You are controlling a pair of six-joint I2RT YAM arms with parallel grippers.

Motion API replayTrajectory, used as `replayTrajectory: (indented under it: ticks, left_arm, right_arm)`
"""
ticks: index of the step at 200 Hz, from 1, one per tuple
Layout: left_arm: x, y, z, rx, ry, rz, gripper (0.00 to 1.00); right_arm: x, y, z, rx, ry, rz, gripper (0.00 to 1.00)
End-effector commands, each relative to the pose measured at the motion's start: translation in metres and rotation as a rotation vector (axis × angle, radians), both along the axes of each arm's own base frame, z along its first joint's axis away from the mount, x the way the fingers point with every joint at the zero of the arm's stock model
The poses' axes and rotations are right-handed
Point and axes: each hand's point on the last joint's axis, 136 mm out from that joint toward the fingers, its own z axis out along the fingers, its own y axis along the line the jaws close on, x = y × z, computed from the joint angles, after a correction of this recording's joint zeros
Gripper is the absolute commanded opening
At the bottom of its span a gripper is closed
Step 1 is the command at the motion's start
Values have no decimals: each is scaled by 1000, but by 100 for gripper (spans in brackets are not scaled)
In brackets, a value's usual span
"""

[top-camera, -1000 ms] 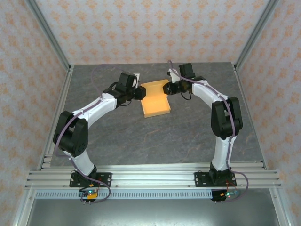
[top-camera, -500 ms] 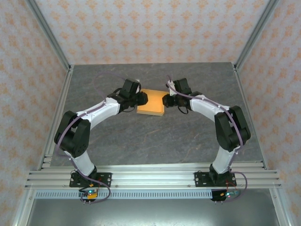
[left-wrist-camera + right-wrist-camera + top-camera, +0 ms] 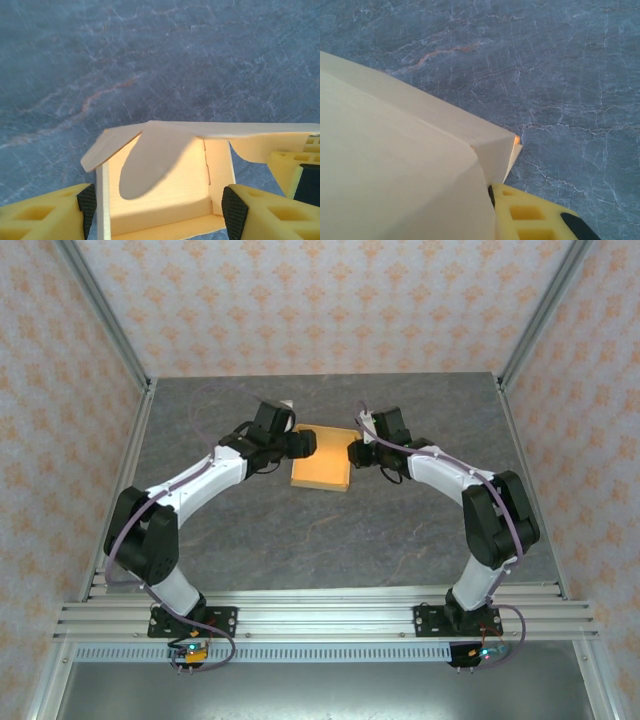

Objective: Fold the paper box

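The paper box [image 3: 322, 462] lies on the table [image 3: 400, 530] in the upper middle of the top view, directly between the two arms. Its slightly longer side runs up and down the frame with a small tilt. The left end effector [image 3: 306, 444] meets it at the upper-left edge and the right end effector [image 3: 352, 454] at the right edge, so neither is clearly nearer. In the left wrist view the box's open mouth faces the left end effector. That end effector is released, its black pads [image 3: 86, 205] spread wide just outside the two side walls, which stand straight and unsqueezed. A loose top flap [image 3: 125, 140] juts out above the mouth and curls down at its left end, so tucking it looks like the coming move. The right end effector appears clenched on the opposite edge: one yellow finger [image 3: 530, 215] sits against the box's corner, and the other is hidden behind the panel. The box is thin, matte tan-orange cardboard, plain, with crisp creases. The table is dull grey stone-patterned sheet with pale veins.
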Motion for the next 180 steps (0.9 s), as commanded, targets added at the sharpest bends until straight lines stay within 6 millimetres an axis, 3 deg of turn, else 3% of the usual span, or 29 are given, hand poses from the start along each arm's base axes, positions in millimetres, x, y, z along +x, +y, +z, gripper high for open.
replayTrajectory:
  ticks: [1,39,98,136,180]
  left_arm:
    - [4,13,11,106,-38,-3,70]
    - [15,7,4,159,-41,-57,69]
    - [18,-7,-18,132,20,-106,41]
    - [15,1,-20,114,54,-32,37]
    - [10,-9,-34,-103,154,122,39]
  right_arm:
    - [10,2,21,14,-54,-15,16]
    - [10,4,22,17,-49,-13,14]
    - [11,4,23,13,-41,-26,13]
    - [8,7,21,-16,-49,-40,12]
    - [4,16,11,-17,-71,-92,8]
